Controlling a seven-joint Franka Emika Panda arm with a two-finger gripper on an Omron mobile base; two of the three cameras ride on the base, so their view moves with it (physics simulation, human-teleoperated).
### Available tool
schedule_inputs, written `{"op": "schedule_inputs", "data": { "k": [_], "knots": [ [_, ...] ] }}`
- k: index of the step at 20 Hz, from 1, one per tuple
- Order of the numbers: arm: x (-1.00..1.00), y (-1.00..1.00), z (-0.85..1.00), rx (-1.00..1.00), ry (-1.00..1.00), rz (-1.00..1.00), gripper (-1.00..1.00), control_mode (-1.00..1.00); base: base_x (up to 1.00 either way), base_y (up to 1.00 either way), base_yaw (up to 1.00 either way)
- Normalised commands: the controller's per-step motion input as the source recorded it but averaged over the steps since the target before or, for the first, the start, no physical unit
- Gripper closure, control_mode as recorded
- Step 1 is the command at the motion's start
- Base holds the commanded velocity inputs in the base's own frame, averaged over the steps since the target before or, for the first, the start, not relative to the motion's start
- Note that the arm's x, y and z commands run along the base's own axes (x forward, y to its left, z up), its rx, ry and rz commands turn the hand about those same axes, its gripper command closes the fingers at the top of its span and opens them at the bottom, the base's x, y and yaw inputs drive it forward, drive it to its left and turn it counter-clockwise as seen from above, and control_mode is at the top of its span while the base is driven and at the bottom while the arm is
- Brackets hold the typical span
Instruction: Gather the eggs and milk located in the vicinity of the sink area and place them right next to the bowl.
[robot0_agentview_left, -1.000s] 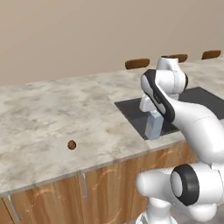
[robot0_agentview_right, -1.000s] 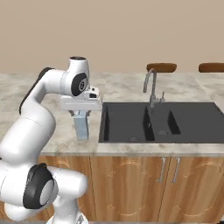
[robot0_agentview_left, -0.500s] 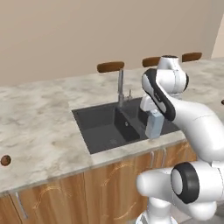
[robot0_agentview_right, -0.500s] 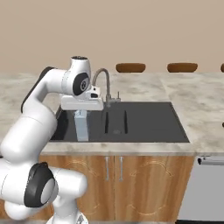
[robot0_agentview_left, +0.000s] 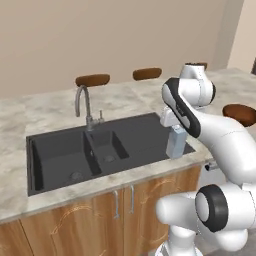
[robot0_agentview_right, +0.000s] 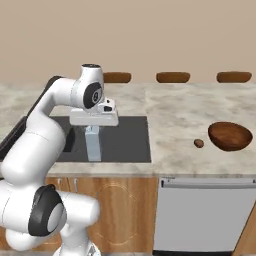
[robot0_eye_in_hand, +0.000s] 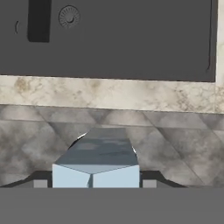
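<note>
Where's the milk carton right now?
The milk carton hangs upright in the gripper, held over the floor in front of the right part of the sink; in the right base view the bowl sits well off to its right.

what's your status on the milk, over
Gripper shut on milk, carried upright over floor in front of sink. Bowl ahead on counter, one egg beside it. Path along counter looks open.

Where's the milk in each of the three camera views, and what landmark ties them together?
Left base view: the milk hangs right of centre, below the gripper, at the sink's right end.
Right base view: milk left of centre, before the sink.
Hand view: milk at bottom centre, between the fingertips.
Shared landmark: the dark sink.
</note>
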Motion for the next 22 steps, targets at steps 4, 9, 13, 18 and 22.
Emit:
{"op": "schedule_inputs", "data": {
  "k": [4,9,13,18,22],
  "knots": [
    [0.0,0.0,0.0,0.0,0.0,0.0,1.0,1.0,0.01,-1.0,0.0],
    [0.0,0.0,0.0,0.0,0.0,0.0,1.0,1.0,0.06,-1.0,0.0],
    [0.0,0.0,0.0,0.0,0.0,0.0,1.0,1.0,0.12,-1.0,0.0],
    [0.0,0.0,0.0,0.0,0.0,0.0,1.0,1.0,0.21,-1.0,0.04],
    [0.0,0.0,0.0,0.0,0.0,0.0,1.0,1.0,0.39,-1.0,0.11]
  ]
}}
